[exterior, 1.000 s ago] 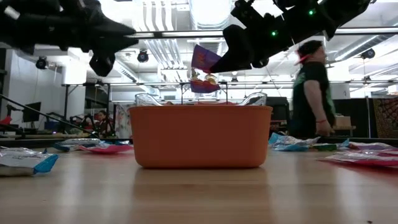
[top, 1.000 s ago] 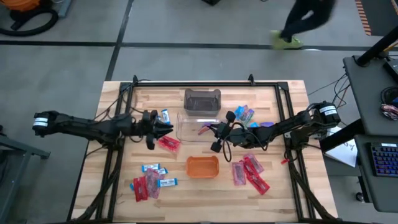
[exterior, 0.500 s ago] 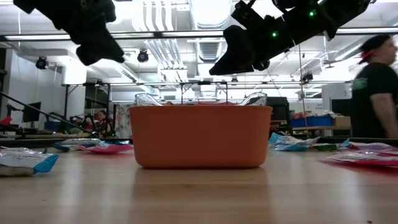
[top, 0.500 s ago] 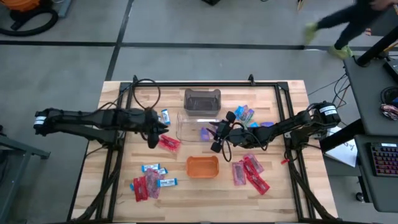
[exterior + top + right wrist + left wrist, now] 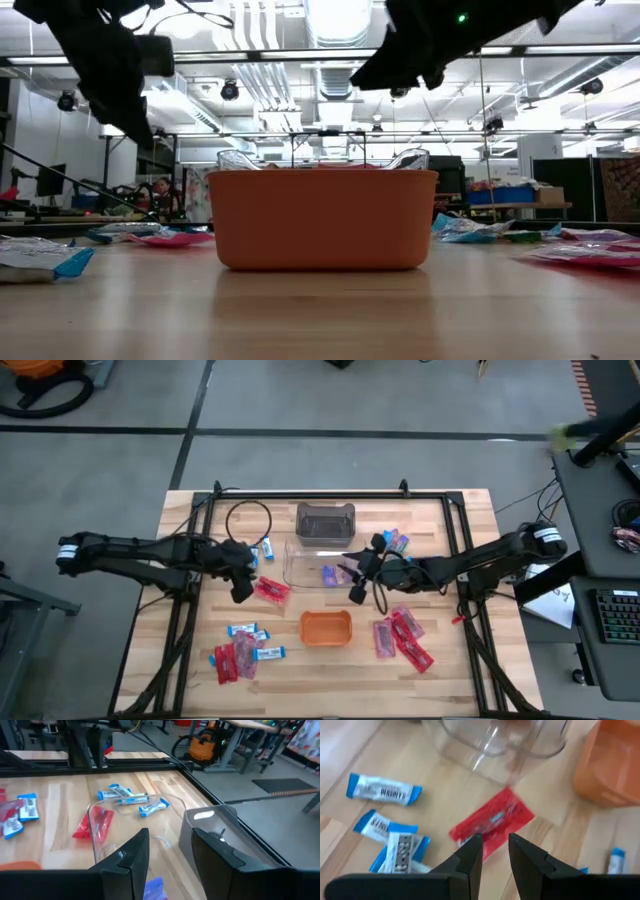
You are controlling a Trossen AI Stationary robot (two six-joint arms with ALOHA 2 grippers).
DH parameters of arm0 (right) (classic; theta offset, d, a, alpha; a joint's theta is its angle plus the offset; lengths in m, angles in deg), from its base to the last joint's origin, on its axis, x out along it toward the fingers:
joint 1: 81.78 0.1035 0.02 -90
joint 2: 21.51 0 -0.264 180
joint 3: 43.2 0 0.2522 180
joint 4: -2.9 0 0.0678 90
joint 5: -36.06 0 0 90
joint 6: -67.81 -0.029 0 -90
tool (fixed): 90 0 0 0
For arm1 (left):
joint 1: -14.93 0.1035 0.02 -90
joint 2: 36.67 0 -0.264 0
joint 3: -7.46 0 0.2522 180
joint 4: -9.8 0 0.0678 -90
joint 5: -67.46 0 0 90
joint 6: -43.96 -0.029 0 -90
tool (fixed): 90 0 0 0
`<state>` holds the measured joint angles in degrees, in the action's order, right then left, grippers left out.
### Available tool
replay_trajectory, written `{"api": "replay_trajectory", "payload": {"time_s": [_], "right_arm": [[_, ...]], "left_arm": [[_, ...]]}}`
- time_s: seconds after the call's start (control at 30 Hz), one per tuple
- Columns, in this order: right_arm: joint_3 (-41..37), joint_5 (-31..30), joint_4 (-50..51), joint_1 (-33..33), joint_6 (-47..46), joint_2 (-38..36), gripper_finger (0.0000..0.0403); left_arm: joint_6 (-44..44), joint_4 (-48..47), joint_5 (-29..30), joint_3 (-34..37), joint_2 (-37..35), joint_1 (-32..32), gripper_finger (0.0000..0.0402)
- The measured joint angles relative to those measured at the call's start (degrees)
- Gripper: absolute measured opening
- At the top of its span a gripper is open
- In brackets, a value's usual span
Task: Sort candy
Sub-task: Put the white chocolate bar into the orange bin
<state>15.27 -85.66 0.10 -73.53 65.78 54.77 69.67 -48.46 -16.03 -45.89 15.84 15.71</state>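
Now hovers empty at frame centre, right claw [image 5: 352, 574] parted over the clear bin [image 5: 300, 574], purple candy [image 5: 329, 573] lying inside. Left of centre, left claw [image 5: 494, 849] narrowly parted, empty, aimed at the red packet [image 5: 492, 822], likely the next pick.

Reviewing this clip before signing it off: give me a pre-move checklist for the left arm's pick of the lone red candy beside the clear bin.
1. Left gripper open and empty: ok, fingers parted, nothing between them.
2. Left gripper lined up with the red candy: ok, the packet lies just ahead of the fingertips.
3. Red candy apart from neighbouring sweets: ok, bare wood around it.
4. Right gripper out of the way: ok, at the clear bin's far side.
5. Right gripper empty: ok, fingers parted, purple candy lies in the bin.
6. Orange tray unobstructed: ok.
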Motion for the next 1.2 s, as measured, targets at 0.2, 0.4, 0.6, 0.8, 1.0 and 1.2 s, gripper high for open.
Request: {"api": "replay_trajectory", "payload": {"time_s": [0.2,0.4,0.6,0.8,1.0,1.2], "right_arm": [[0.0,1.9,9.3,0.0,-2.0,-7.1,0.0141],[0.0,2.2,13.9,0.0,-3.5,-10.4,0.0141],[0.0,2.2,14.6,0.0,-4.1,-9.8,0.0141],[0.0,2.2,14.8,0.0,-4.7,-7.3,0.0141],[-0.1,2.2,15.2,0.0,-5.6,-5.9,0.0141],[-0.1,2.2,16.1,0.0,-5.9,-6.0,0.0141]], "left_arm": [[-2.7,-0.6,0.4,0.3,4.1,0.0,0.0109],[-1.0,-3.2,5.4,0.3,9.5,0.1,0.0141],[-2.5,-6.5,13.0,0.4,14.8,0.1,0.0178],[-3.4,-6.5,13.9,0.4,17.7,0.5,0.0191],[-3.3,-6.1,13.9,0.4,19.6,1.6,0.0189],[-2.7,-1.6,14.0,0.4,22.5,5.0,0.0189]]}}
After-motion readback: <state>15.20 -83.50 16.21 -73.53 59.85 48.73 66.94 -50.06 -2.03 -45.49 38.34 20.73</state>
